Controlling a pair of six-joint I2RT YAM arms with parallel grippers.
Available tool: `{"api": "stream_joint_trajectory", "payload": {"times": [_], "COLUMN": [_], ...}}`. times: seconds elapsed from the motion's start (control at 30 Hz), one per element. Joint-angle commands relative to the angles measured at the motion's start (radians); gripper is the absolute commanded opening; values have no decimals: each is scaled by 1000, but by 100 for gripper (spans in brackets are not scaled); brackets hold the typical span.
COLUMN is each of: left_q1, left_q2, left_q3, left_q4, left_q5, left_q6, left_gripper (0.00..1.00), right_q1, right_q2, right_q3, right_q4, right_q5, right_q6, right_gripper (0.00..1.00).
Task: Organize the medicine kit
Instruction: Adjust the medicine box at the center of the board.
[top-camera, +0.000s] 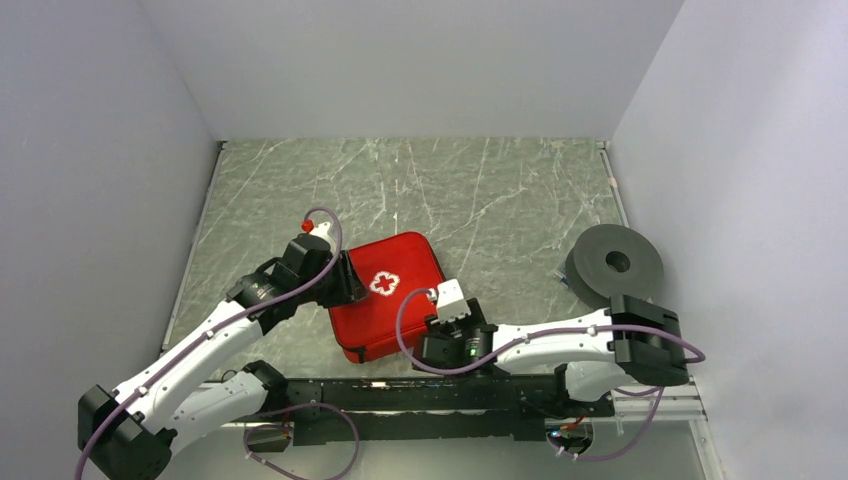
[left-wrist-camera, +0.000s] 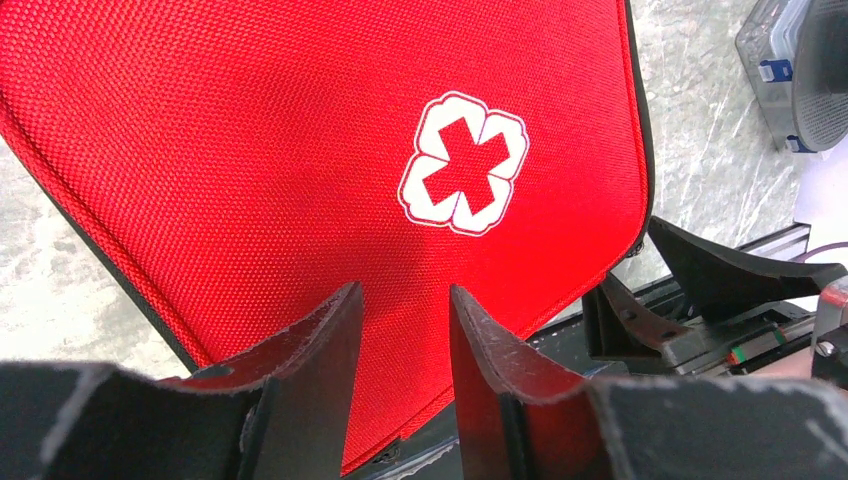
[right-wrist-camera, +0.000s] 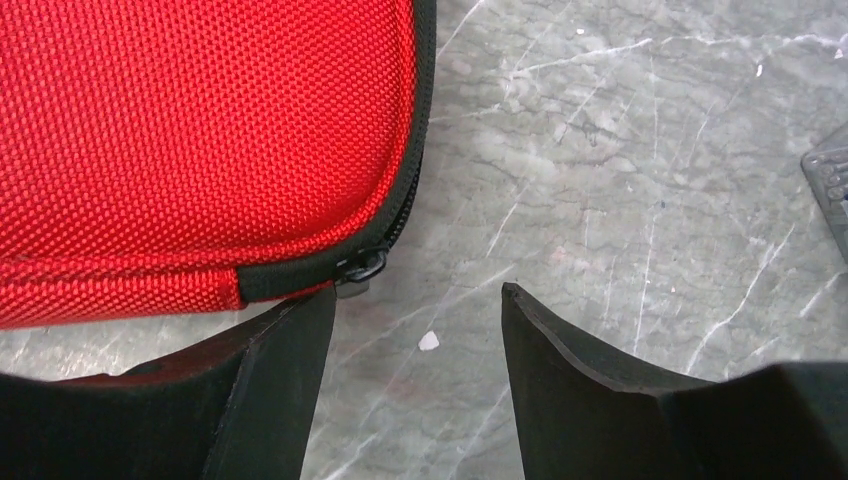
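Note:
The medicine kit lies zipped shut in the middle of the table, red with a white cross on its lid. My left gripper is at the kit's left edge. In the left wrist view it hovers over the lid, open, with only red fabric showing in the gap. My right gripper is at the kit's right near corner. In the right wrist view it stands open over bare table, its left finger just below the black zip pull at the kit's rounded corner.
A grey round disc sits at the right, with a clear plastic box beside it. A black rail runs along the near table edge. White walls close in the left, back and right sides.

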Motion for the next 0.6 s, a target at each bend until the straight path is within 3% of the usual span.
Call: {"api": "stream_joint_trajectory", "payload": {"times": [0.0,0.2,0.57], "left_q1": [-3,-3,-3], "left_q2": [-19,-13,-16], "left_q3": [-2,-6,-10], "left_q4": [30,42,44], "left_q5": [-16,-11,-16], "left_q6": [21,19,24], "left_gripper": [43,43,43], "right_q1": [14,19,59], "right_q2": [50,137,284], "right_q3": [60,106,233], "right_q4": [-18,-88,-449], "right_q5": [130,213,389], "right_q6": [92,227,638], "right_gripper": [64,63,52]}}
